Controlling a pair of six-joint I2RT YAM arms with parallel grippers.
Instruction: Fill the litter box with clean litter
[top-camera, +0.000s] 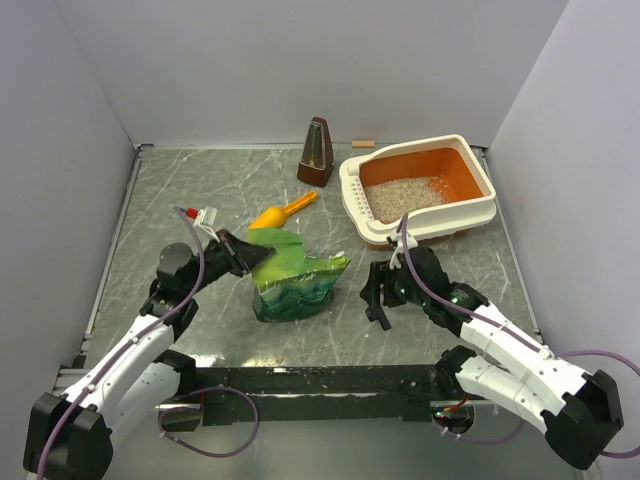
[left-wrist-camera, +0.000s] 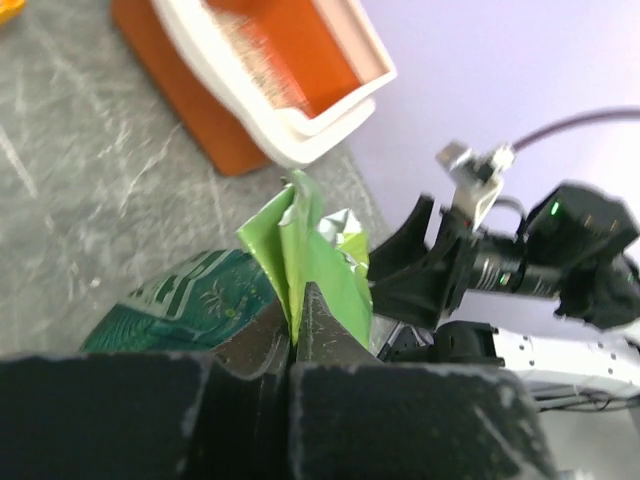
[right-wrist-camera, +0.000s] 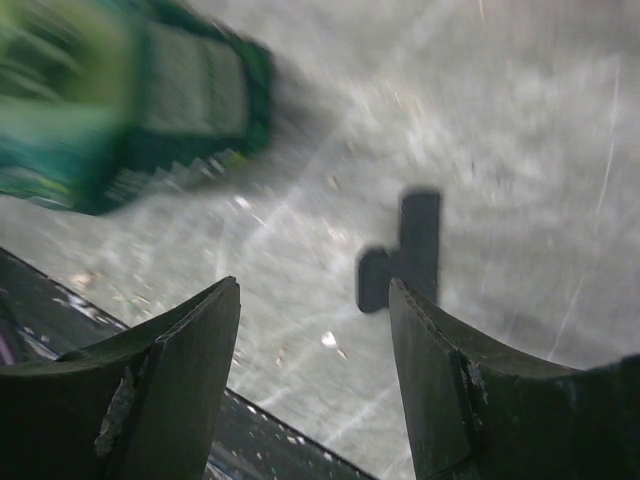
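**Landmark:** crinkly green foil bag (top-camera: 295, 280), standing on the grey marble-patterned table (top-camera: 180, 190).

**Left gripper** (top-camera: 255, 255): positioned at the bag's upper left corner. The left wrist view shows both fingers (left-wrist-camera: 255, 350) pressed together on the light green top fold of the bag (left-wrist-camera: 310, 260), with no gap between them. The fold is pinched.

**Right gripper** (top-camera: 378, 295): positioned just to the right of the bag, clear of it. The right wrist view shows the fingers (right-wrist-camera: 180, 350) spread wide, with only table and part of a small black object lying on it between them; nothing is held. The bag (right-wrist-camera: 130, 110) appears blurred at the upper left of that view.

**Litter box** (top-camera: 455, 218): rectangular plastic tray, cream-white outside, orange inside. It sits behind and to the right of the bag, well apart from it.

**Clean litter** (top-camera: 402, 196): pale beige granules lying inside the tray, covering the part of the floor nearer the bag. The far right part of the floor shows bare orange.

**Other items:**
- Orange plastic scoop (top-camera: 283, 211): flat on the table directly behind the bag.
- Dark brown pyramid-shaped metronome (top-camera: 317, 152): upright, farther behind the bag.
- Small pale wooden block (top-camera: 363, 144): behind the bag, at the back wall.
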